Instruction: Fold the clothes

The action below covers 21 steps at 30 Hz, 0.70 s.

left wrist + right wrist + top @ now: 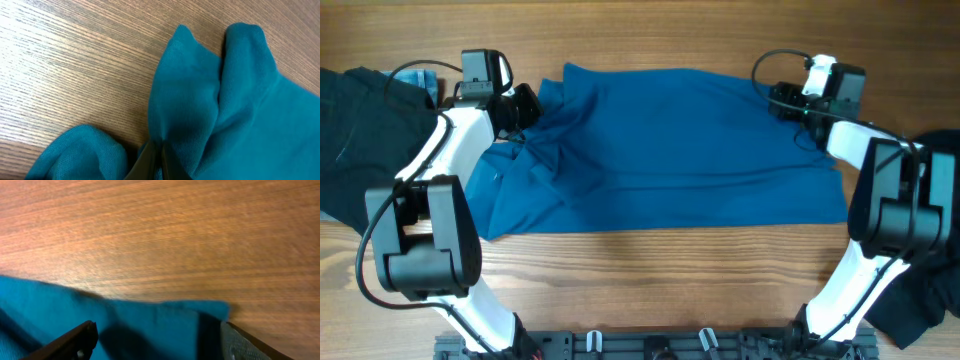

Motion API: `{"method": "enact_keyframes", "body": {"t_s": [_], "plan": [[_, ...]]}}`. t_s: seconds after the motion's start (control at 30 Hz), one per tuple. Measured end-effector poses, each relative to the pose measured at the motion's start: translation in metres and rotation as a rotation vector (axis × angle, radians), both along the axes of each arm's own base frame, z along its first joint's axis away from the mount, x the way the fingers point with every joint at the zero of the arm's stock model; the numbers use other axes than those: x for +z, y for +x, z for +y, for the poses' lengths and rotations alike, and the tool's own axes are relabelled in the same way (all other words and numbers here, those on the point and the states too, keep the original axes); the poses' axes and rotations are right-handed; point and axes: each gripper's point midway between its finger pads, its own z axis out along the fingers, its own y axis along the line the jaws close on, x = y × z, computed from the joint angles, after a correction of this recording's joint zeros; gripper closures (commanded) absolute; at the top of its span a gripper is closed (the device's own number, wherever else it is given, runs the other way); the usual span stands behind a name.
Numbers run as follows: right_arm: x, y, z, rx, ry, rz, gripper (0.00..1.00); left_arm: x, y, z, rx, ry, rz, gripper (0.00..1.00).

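Overhead, the teal shirt [680, 150] lies spread flat across the wooden table [650, 290]. At the shirt's far left corner the left gripper [523, 104] is clenched on a bunched fold of it. The left wrist view shows its fingers [150, 162] pinched together, with cloth rising from between them. At the shirt's far right corner the right gripper [788, 100] stands released, fingers [75, 342] wide apart, the shirt's edge lying between them unclamped. A black garment [360, 120] and a denim piece [415, 74] lie left of the shirt.
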Motion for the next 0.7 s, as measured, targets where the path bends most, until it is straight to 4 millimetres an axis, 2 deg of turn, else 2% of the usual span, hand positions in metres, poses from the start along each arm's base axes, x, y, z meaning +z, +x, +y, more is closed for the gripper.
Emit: {"method": "enact_keyframes", "body": {"t_s": [0.17,0.23,0.27,0.37,0.47,0.5,0.7], "plan": [[-0.003,0.004,-0.005,-0.037,-0.050,-0.007,0.20,-0.001,-0.001,0.000,0.001,0.002,0.005,0.96],[-0.003,0.005,-0.009,-0.058,-0.065,-0.008,0.25,-0.001,-0.001,0.000,0.001,0.002,0.005,0.96],[-0.004,0.006,-0.011,-0.068,-0.072,-0.009,0.34,-0.001,-0.001,0.000,0.001,0.002,0.005,0.96],[-0.004,0.006,-0.014,-0.092,-0.071,-0.008,0.45,-0.001,-0.001,0.000,0.001,0.002,0.005,0.96],[-0.005,0.006,-0.018,-0.118,-0.072,-0.005,0.76,-0.001,-0.001,0.000,0.002,0.002,0.005,0.96],[-0.006,0.005,-0.019,-0.134,-0.068,0.001,0.94,-0.001,-0.001,0.000,0.002,0.002,0.005,0.96],[-0.009,0.003,-0.022,-0.158,-0.068,0.014,0.96,-0.001,-0.001,0.001,0.003,0.005,0.003,0.96]]}}
